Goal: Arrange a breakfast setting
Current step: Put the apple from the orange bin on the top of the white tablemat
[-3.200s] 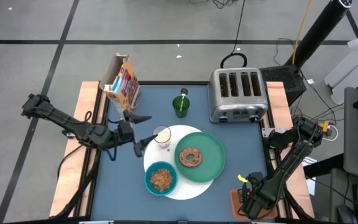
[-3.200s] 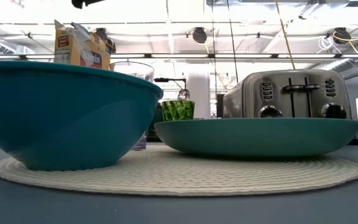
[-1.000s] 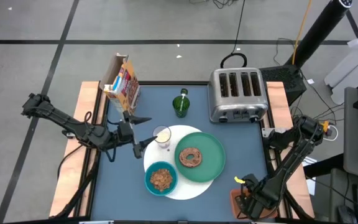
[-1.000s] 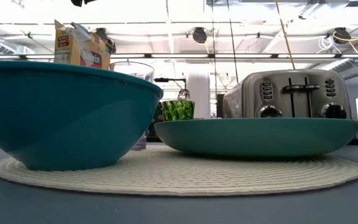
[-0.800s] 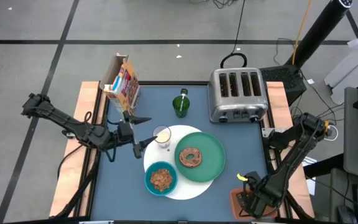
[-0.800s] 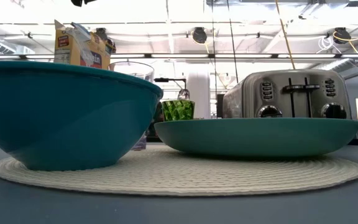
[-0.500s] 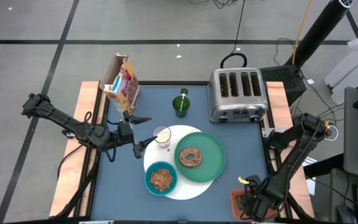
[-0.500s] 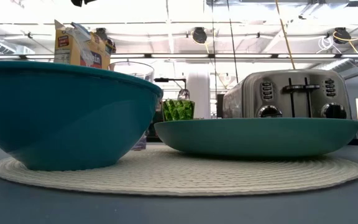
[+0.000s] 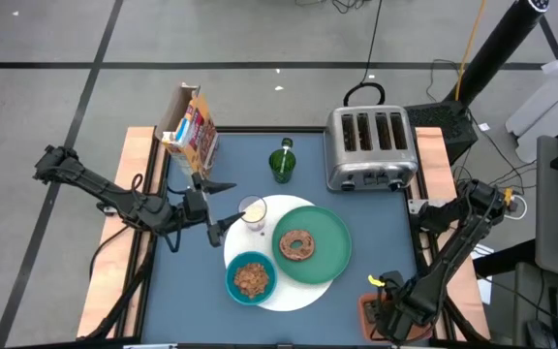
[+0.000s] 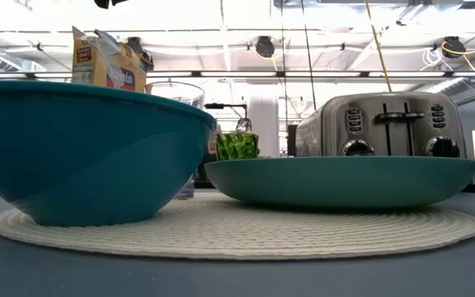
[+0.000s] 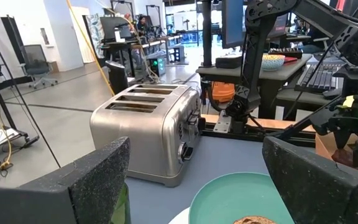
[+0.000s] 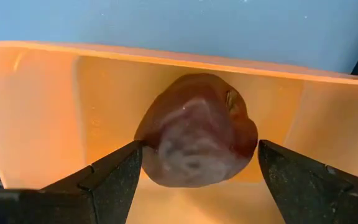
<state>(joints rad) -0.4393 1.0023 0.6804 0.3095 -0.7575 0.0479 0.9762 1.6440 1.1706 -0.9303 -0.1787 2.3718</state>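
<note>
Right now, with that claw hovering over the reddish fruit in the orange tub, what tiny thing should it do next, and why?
Probably close. The right gripper has its fingers open on either side of the dark-red fruit in the orange container, with gaps showing, so squeezing gently should secure it before lifting.

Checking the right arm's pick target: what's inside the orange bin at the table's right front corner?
A single dark-red fruit sits in the orange bin, between the right gripper's open fingers. The floor beneath the fruit is hidden.
</note>
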